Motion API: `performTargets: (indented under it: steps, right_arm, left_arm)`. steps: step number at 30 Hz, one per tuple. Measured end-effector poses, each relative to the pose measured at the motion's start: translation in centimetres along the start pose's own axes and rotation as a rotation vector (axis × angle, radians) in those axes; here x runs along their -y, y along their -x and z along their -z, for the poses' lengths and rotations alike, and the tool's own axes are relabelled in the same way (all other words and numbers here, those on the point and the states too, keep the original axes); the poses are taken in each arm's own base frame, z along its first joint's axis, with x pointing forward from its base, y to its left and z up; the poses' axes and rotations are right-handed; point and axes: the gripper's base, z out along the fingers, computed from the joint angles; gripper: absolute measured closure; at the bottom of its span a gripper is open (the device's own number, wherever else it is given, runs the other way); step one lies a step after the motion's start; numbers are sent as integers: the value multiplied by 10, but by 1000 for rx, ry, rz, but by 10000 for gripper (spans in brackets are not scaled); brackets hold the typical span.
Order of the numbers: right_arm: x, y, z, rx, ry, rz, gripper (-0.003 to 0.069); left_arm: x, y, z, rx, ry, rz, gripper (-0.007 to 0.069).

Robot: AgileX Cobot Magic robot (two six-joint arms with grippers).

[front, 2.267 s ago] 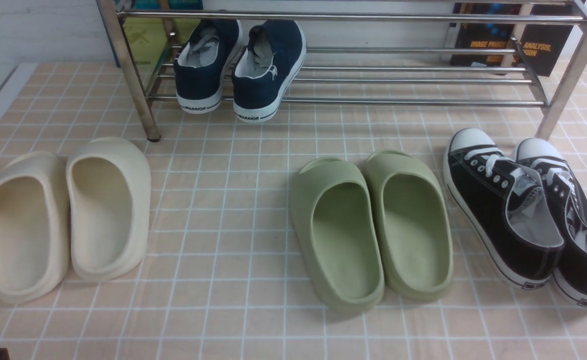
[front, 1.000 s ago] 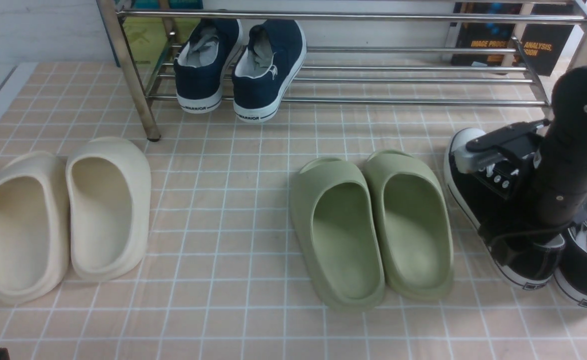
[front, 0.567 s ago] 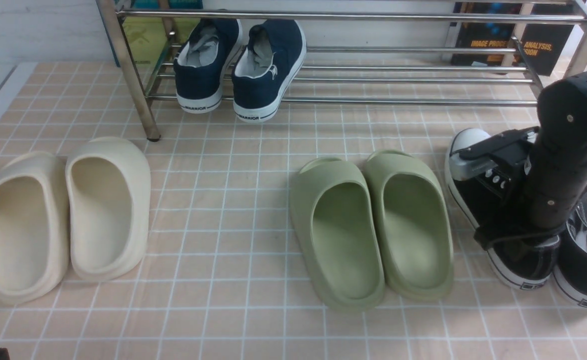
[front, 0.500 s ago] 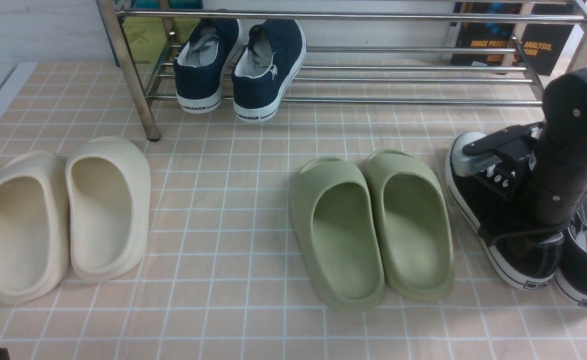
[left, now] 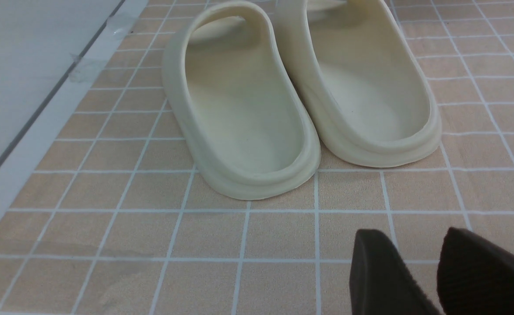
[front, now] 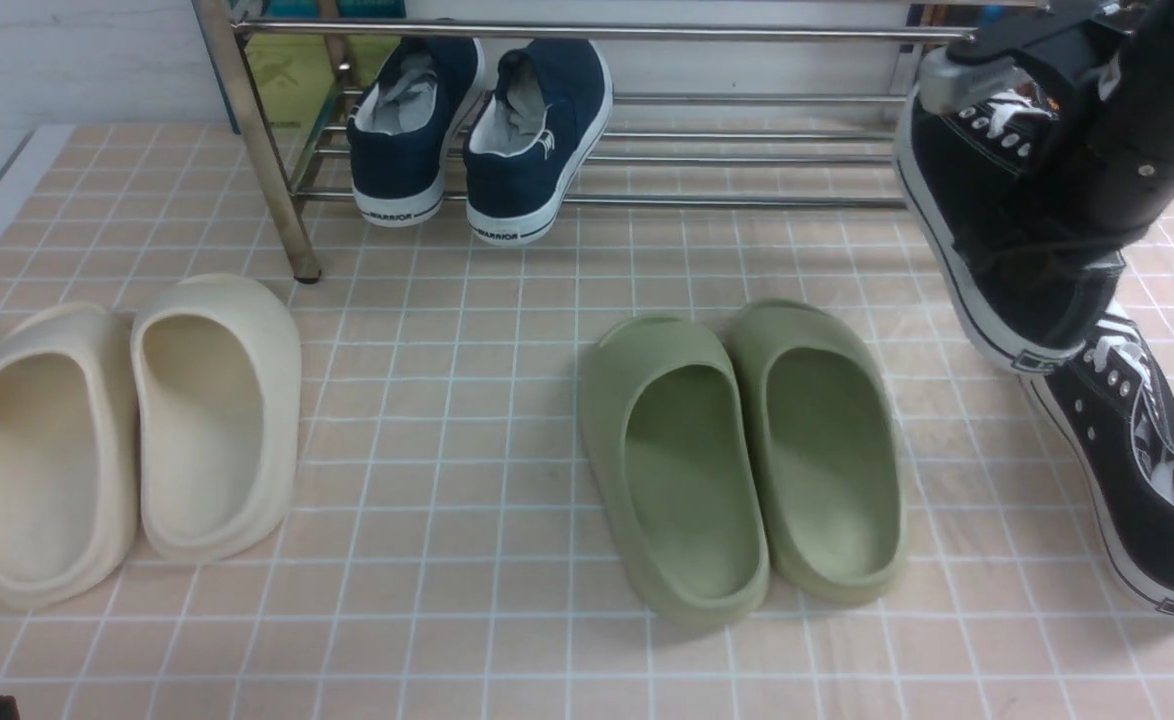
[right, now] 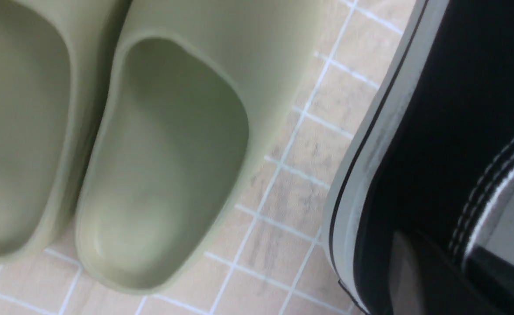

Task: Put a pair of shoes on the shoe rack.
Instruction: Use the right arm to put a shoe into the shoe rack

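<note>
Front view: right end effector [right: 441, 271] is clamped on the collar of one black sneaker [front: 987, 230], holding it off the floor [front: 447, 560] with its toe toward the right end of the rack [front: 707, 201]. The second sneaker [front: 1137, 470] lies on the tiles just beside it, right of the green slides [front: 677, 460]. Navy sneakers [front: 527, 140] sit on the rack's left part. In the left wrist view, the left end effector [left: 417, 262] hangs near the cream slides [left: 239, 109], fingers apart and empty.
</note>
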Motion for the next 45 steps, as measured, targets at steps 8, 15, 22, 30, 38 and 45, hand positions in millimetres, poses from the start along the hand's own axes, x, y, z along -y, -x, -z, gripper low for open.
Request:
performTargets:
  steps: [8, 15, 22, 30, 38, 45]
  right_arm:
    - [3, 32, -44, -41, 4, 7, 657]
    - [11, 66, -68, 49, -52, 47, 657]
    - [14, 88, -80, 134, -76, 97, 657]
    - [15, 102, -93, 266, -104, 110, 641]
    - [17, 109, -87, 333, -122, 116, 444]
    - [12, 98, -35, 252, -76, 44, 271]
  left_arm:
    - [0, 0, 0, 0, 0, 0, 385]
    - [0, 0, 0, 0, 0, 0, 385]
    - [0, 0, 0, 0, 0, 0, 385]
    - [0, 0, 0, 0, 0, 0, 385]
    - [0, 0, 0, 0, 0, 0, 385]
    - [0, 0, 0, 0, 0, 0, 384]
